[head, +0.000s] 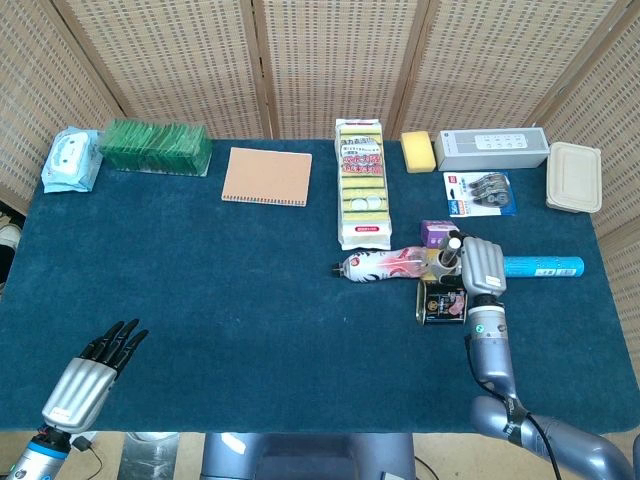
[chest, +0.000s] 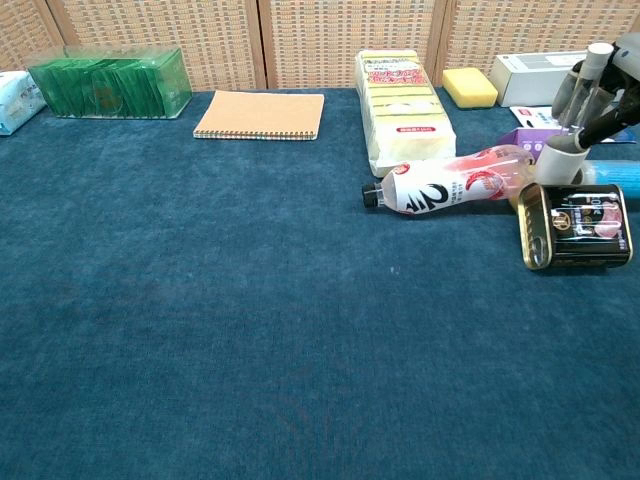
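Observation:
My right hand (head: 478, 265) is over the cluster of things at the right middle of the blue table (head: 220, 290). Its fingers hold a small clear bottle with a white cap (chest: 586, 78), tilted, its lower end in a white roll (chest: 559, 160). In the chest view only the fingers (chest: 622, 98) show, at the right edge. A pink and white bottle (head: 385, 265) lies on its side to the hand's left. A black tin (head: 441, 301) lies right below it. My left hand (head: 92, 372) hovers at the table's front left corner with its fingers spread, holding nothing.
A purple box (head: 436, 232) and a blue tube (head: 545, 266) lie by the right hand. Along the back are a wipes pack (head: 70, 160), green box (head: 155, 146), notebook (head: 266, 176), sponge pack (head: 363, 185), yellow sponge (head: 418, 150), grey box (head: 492, 148), tape pack (head: 481, 192) and beige container (head: 574, 177).

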